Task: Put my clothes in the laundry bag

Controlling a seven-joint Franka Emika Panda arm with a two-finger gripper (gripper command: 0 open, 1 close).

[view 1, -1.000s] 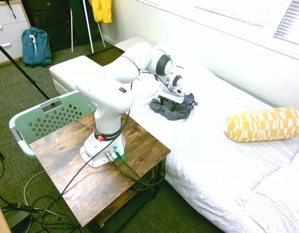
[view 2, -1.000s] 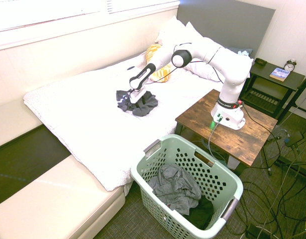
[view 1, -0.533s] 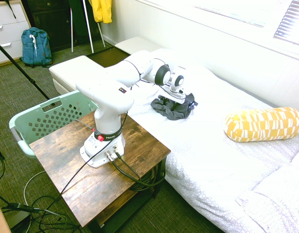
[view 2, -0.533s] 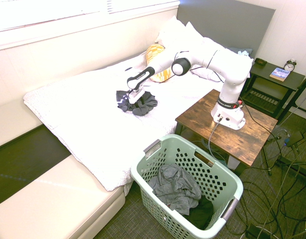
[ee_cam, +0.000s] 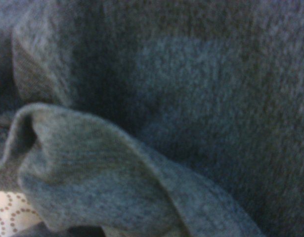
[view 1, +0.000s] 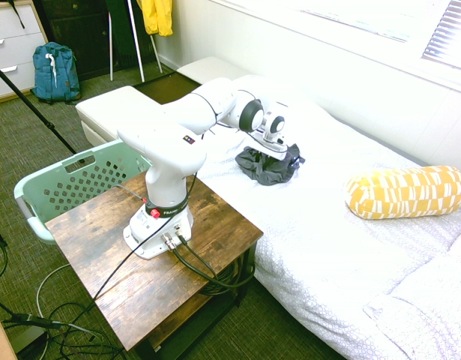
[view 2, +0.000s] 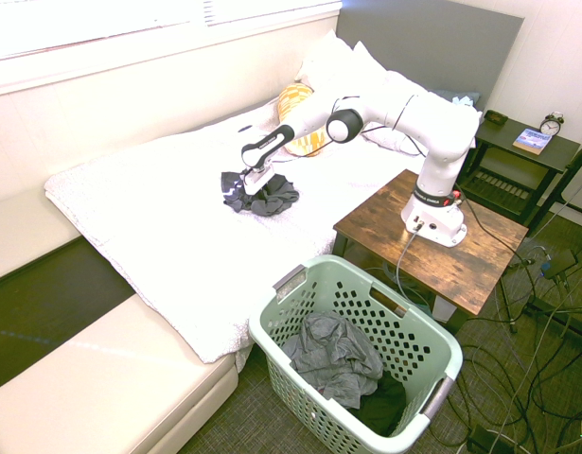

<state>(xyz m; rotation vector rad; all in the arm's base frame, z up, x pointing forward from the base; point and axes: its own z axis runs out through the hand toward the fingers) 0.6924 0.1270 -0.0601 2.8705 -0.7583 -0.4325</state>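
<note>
First exterior view: gripper [view 1: 269,153] is buried in the garment [view 1: 268,165] on the bed [view 1: 350,247]; finger state, cannot tell. Second: basket [view 2: 432,336] lies toward 5 o'clock. Wrist: fabric [ee_cam: 181,118] fills it. Pinch a thick fold, then lift clear.

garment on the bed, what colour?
Dark grey garment on the bed; wrist view shows it best.
</note>
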